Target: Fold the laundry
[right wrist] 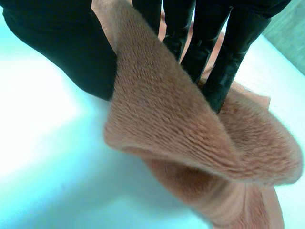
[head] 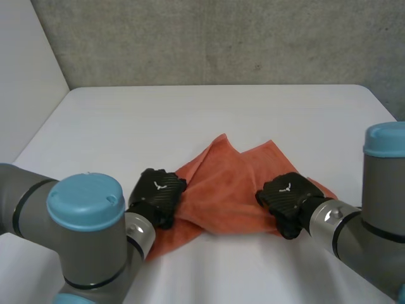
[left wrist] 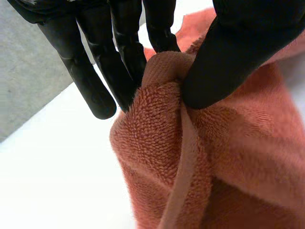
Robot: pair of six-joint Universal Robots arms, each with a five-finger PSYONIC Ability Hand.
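**Where my three cameras sit**

My head camera sits between and behind my arms. It looks down across the table (head: 209,107) to the wall (head: 221,38), far enough back to take in my left hand (head: 158,190) and right hand (head: 288,196) together. Each wrist camera looks along its own palm, very near that hand. All three views share the cloth (head: 221,183), the wrist ones at close range.
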